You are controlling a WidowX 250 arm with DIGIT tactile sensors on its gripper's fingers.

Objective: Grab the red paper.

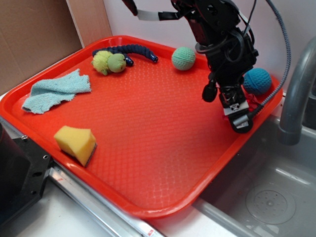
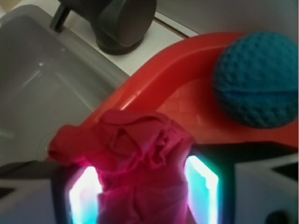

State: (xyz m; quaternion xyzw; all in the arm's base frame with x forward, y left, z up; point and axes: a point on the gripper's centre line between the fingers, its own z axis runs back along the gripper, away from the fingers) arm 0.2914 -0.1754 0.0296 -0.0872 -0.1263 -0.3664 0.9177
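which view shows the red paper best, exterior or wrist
The wrist view. There the red paper fills the lower frame, its creases plain, sitting between the gripper pads. In the exterior view the gripper and arm hide almost all of it; only a small red scrap shows beside the blue ball, hard to tell from the tray.

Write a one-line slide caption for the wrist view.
Gripper shut on crumpled dark red paper wad beside teal knitted ball.
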